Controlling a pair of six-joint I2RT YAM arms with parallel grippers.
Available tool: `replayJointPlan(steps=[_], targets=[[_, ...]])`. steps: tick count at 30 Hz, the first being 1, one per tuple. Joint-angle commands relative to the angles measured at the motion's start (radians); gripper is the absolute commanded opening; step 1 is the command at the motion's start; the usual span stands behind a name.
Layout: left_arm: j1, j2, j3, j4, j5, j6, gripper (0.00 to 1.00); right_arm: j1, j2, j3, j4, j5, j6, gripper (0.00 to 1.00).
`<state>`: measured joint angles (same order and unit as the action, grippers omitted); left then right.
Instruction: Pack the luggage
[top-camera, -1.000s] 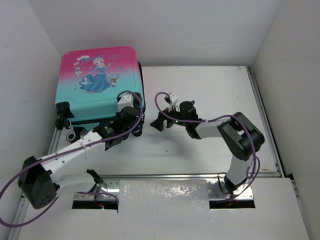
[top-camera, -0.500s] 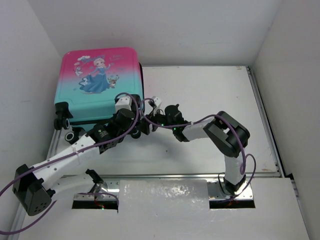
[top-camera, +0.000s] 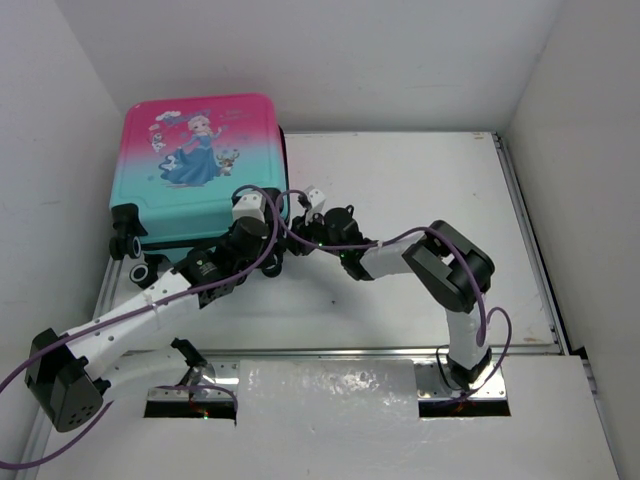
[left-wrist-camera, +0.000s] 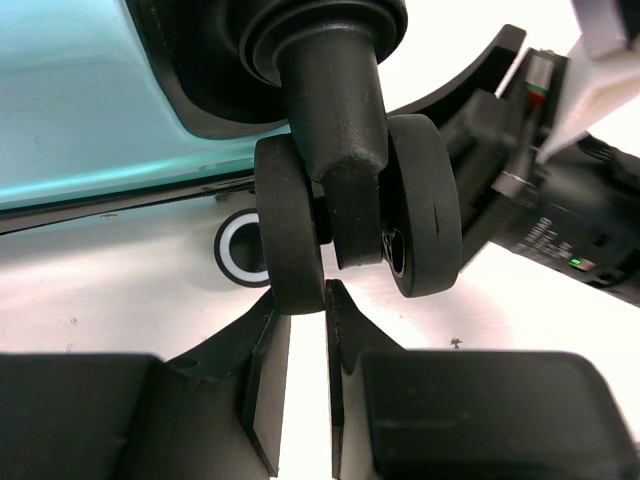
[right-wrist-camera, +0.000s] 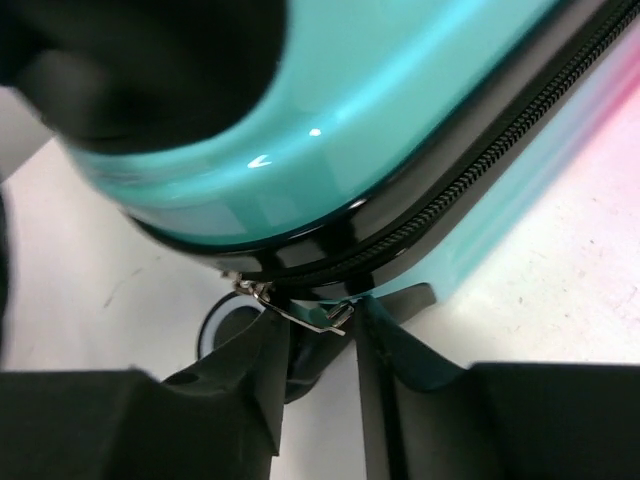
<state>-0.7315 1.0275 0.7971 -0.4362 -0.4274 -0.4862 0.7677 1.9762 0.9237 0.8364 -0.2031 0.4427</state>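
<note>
The luggage (top-camera: 190, 190) lies flat and zipped at the back left, its pink-to-teal shell with the cartoon princess facing up. My left gripper (top-camera: 270, 260) is at its near right corner. In the left wrist view it (left-wrist-camera: 303, 300) is shut on the lower rim of a black twin wheel (left-wrist-camera: 290, 240), under the teal shell (left-wrist-camera: 80, 100). My right gripper (top-camera: 296, 243) is at the same corner. In the right wrist view its jaws (right-wrist-camera: 320, 320) stand narrowly open around the metal zipper pull (right-wrist-camera: 305, 313), which hangs from the black zipper (right-wrist-camera: 470, 180).
White walls close in on the left, back and right, and the luggage sits against the left wall. Two more black wheels (top-camera: 135, 255) stick out at its near left corner. Purple cables loop over both wrists. A metal rail (top-camera: 330, 352) runs along the near edge.
My right arm has swung left to the luggage's near right corner, and its jaws have narrowed around the zipper pull. My left gripper has stayed at the wheel.
</note>
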Motion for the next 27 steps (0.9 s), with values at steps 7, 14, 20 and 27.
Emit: replayJointPlan(steps=[7,14,20,27], targets=[[-0.006,-0.052,-0.006,0.2,0.041,0.001,0.0,0.025,0.016,0.087,0.205,0.022,0.086,0.2],[-0.008,-0.069,-0.001,0.174,0.019,0.006,0.0,0.042,-0.026,0.046,0.251,0.05,0.085,0.0],[-0.006,-0.084,-0.007,0.16,0.001,0.006,0.0,0.044,-0.083,0.007,0.031,0.388,0.074,0.0],[-0.006,-0.089,-0.006,0.154,0.001,0.008,0.0,0.033,-0.085,0.047,-0.125,0.559,0.011,0.0]])
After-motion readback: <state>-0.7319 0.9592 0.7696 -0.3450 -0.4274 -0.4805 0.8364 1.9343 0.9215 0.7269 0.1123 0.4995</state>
